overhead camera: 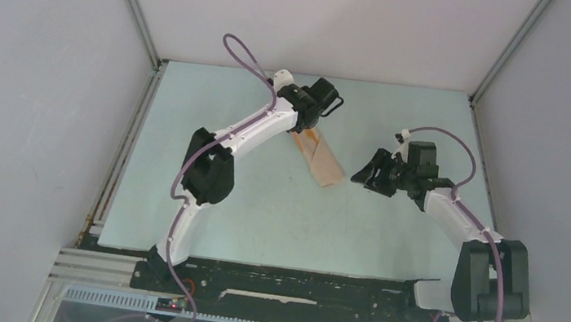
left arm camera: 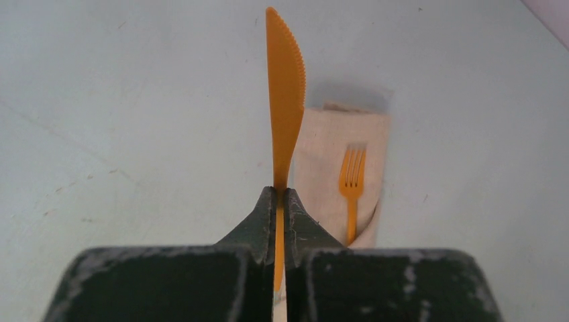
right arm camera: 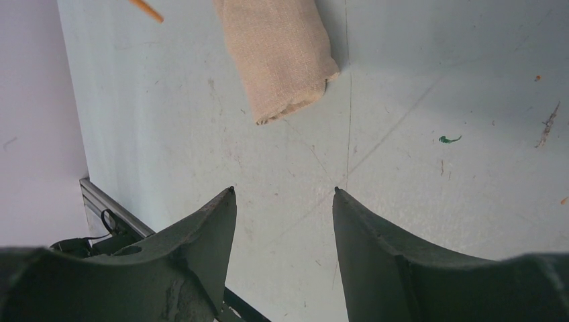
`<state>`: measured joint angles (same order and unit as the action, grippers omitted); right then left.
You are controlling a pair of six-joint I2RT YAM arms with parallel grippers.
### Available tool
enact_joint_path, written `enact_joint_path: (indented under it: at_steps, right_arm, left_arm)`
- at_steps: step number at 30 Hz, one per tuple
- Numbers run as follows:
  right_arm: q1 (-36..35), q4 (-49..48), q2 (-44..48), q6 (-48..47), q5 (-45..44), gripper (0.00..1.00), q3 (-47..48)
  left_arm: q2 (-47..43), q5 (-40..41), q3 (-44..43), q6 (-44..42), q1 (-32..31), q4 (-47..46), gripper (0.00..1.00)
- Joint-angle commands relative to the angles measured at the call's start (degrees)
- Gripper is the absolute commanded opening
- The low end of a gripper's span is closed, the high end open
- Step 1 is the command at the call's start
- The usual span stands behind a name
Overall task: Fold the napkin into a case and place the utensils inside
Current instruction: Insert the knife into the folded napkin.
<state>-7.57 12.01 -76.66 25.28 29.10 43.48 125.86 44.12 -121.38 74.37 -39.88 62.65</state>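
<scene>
The napkin is folded into a narrow beige case (overhead camera: 323, 164) lying slantwise at mid-table, also seen as the case (left arm camera: 322, 161) and the case (right arm camera: 282, 54). An orange fork (left arm camera: 351, 181) lies on it with tines showing and its handle tucked under a fold. My left gripper (left arm camera: 280, 194) is shut on the orange knife (left arm camera: 285, 100), which points blade-out just above and left of the case's open end. In the top view the left gripper (overhead camera: 309, 129) hovers over the case's far end. My right gripper (right arm camera: 283, 191) is open and holds nothing; in the top view this gripper (overhead camera: 364, 176) hangs right of the case's near end.
Grey enclosure walls and aluminium posts (overhead camera: 139, 20) bound the pale table on three sides. A dark rail (right arm camera: 107, 201) marks the table's edge in the right wrist view. An orange utensil end (right arm camera: 146, 9) shows left of the case; which utensil it is cannot be told.
</scene>
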Motion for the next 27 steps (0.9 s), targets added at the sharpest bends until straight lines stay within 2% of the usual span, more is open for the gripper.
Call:
enact_joint_path:
  at_steps: [1,12,19,27]
  right_arm:
    - [0.28,-2.3,-0.8,0.78,0.54,0.63,-0.31]
    - [-0.31,-3.57,-2.73,1.18,1.19,0.62,-0.41]
    - [-0.58,-3.92,-2.97,1.47,1.67,0.62,-0.33]
    - [-0.6,-3.91,-3.02,1.4,1.56,0.62,-0.4]
  left_arm:
    - [2.98,2.68,-2.72,-5.37,1.9,-6.93,0.0]
    - [8.18,-1.64,-5.77,-3.64,2.71,-13.74,0.0]
    - [10.1,-4.36,-5.93,-1.61,2.74,-13.45,0.0]
    - [10.47,-3.37,-5.66,-1.48,2.64,-13.26,0.0]
